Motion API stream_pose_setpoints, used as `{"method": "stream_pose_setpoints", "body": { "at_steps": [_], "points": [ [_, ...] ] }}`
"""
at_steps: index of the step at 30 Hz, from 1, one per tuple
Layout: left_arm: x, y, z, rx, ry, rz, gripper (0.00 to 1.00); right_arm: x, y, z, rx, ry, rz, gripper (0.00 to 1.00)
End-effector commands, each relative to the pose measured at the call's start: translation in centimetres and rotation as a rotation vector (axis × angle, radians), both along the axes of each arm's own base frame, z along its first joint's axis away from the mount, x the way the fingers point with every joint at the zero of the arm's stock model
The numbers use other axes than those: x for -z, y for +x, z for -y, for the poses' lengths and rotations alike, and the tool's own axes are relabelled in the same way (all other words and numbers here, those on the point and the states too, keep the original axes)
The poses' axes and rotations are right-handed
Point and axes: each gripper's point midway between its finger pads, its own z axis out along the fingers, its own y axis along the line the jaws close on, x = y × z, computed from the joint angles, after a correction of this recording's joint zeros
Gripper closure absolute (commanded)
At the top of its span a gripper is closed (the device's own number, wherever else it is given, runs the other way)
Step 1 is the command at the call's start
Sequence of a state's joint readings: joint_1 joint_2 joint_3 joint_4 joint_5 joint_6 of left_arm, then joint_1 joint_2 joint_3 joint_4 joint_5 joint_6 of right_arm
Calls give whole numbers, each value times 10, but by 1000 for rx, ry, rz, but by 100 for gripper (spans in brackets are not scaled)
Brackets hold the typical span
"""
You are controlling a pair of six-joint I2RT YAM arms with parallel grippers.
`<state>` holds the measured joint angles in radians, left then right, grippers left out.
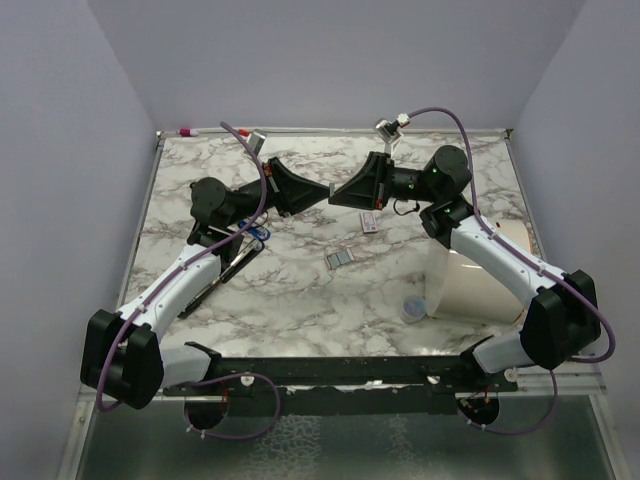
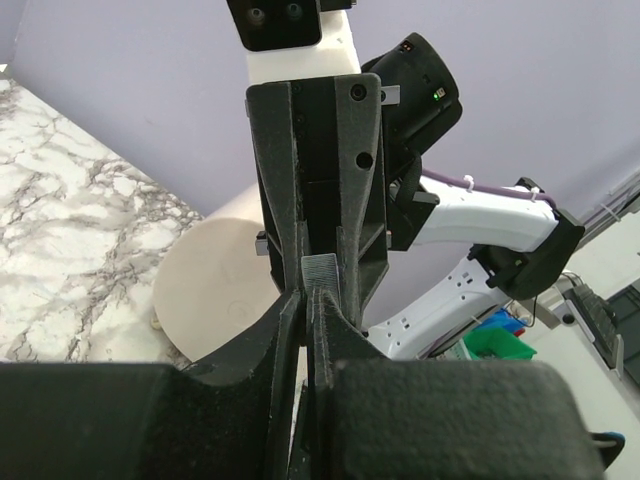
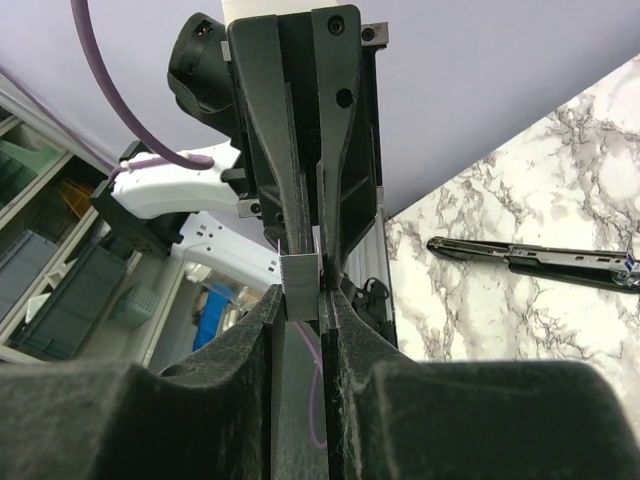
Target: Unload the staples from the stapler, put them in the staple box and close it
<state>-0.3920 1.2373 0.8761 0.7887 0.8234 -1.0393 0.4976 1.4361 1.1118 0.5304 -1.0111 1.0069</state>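
**Staple strip held in mid-air, part of the load apparently out**

Your right fingers (image 3: pixel 345 330) are clenched on a small grey metal piece that I take for a strip of staples. Only a short patch of it shows between the black tips. Your left fingers (image 2: pixel 330 320) meet it from the opposite side, drawn almost together. The views do not show whether they pinch its other end or only touch it.

The strip hangs clear of the bench (image 1: pixel 300 300), above its far half and about midway between the left and right edges. From overhead, it shows between both sets of fingers.

On progress, two short grey strips, probably the staples (image 1: pixel 338 259), lie flat near the bench's middle, well apart from the stapler. Some of the load therefore seems to be out. You cannot see whether more sits inside, so treat the unloading as unfinished.

The strip's long axis appears to run across the fingers, not from one set to the other.

Farther out, a small white piece (image 1: pixel 368 221) lies below the meeting point, and the dark open stapler lies toward the left edge.
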Motion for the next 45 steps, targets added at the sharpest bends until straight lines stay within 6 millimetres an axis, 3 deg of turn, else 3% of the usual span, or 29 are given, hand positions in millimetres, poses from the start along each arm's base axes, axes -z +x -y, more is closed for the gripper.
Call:
{"method": "stream_pose_setpoints", "body": {
  "at_steps": [1, 11, 17, 20, 23, 27, 30, 35, 40, 45],
  "points": [
    [4, -2, 0, 3, 16, 16, 87, -21, -6, 4, 7, 27, 69, 82],
    [6, -1, -6, -39, 31, 19, 66, -19, -7, 5, 18, 20, 67, 85],
    [17, 5, -28, -132, 43, -14, 52, -11, -6, 8, 51, -16, 62, 85],
    [33, 10, -44, -202, 55, -69, 48, 4, -6, 11, 79, -69, 60, 84],
    [66, 19, -57, -305, 140, -184, 45, 33, 1, 18, 150, -180, 64, 83],
    [143, 27, -72, -424, 323, -417, 44, 76, 13, 36, 267, -374, 81, 82],
    [191, 17, -55, -403, 426, -527, 44, 99, 19, 48, 312, -492, 98, 82],
    [251, 17, -28, -444, 580, -650, 47, 127, 19, 51, 275, -575, 74, 82],
    [296, 23, -16, -456, 659, -785, 44, 148, 21, 51, 255, -615, 44, 81],
    [318, 31, -7, -454, 685, -809, 40, 165, 21, 50, 236, -639, 17, 81]
  ]
}}
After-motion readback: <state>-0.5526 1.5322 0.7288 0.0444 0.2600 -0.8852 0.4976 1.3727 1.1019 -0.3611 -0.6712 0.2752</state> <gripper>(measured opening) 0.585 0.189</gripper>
